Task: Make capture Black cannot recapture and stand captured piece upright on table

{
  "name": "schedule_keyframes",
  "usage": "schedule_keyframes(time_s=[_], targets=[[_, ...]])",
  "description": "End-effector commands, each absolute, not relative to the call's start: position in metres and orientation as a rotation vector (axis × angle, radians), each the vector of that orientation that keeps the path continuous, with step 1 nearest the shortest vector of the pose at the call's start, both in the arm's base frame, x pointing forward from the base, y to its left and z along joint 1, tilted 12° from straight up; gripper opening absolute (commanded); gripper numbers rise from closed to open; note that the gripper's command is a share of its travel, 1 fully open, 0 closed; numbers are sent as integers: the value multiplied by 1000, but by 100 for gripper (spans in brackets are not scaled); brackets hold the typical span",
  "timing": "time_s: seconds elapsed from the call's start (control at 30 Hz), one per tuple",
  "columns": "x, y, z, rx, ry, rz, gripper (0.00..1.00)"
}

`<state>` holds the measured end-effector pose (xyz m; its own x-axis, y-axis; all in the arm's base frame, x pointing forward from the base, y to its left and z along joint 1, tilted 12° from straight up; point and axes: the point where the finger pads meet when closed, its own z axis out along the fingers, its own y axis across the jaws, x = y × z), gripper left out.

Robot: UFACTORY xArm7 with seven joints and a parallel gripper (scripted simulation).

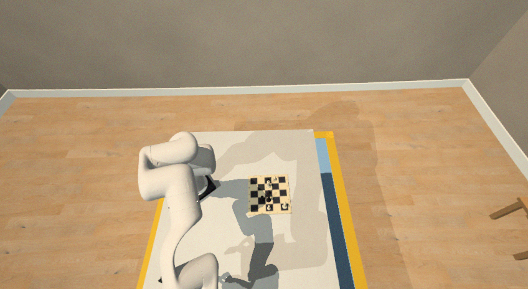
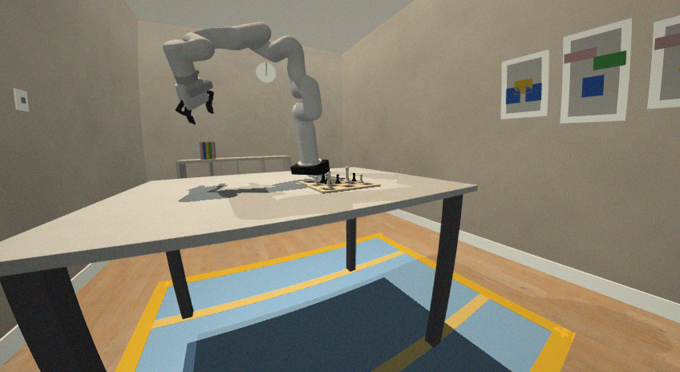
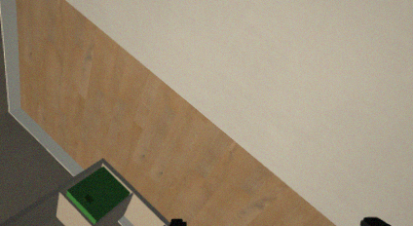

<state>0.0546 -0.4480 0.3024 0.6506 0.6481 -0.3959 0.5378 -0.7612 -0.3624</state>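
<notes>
A small chessboard [image 1: 251,206] [image 2: 350,186] lies on the white table [image 1: 222,230] [image 2: 191,211], near the arm's base. It holds a few white and black pieces, all upright as far as I can tell. A black piece [image 1: 268,200] stands near the board's front, with white pieces [image 1: 268,208] [image 1: 284,206] on the front rank. Two pieces [image 1: 268,181] [image 1: 274,179] stand at the back. My gripper [image 2: 196,111] is open and empty, high in the air above the table's far left part, well away from the board. The wrist view shows bare table [image 3: 292,90], floor and a green-topped box, with the fingertips at its bottom edge.
A low shelf [image 2: 233,162] with coloured books [image 2: 207,150] stands by the back wall. A green-topped box [image 3: 97,194] shows on the floor in the wrist view. A blue and yellow rug [image 2: 333,311] lies under the table.
</notes>
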Motion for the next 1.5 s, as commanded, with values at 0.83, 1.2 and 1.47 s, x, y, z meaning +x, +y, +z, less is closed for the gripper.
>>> schedule_keyframes(time_s=[0.83, 1.2, 1.47], targets=[[143, -447, 259, -2506, -1272, 487, 100], [263, -417, 204, -2228, -1630, 66, 100], [338, -382, 175, -2001, -1823, -252, 100]])
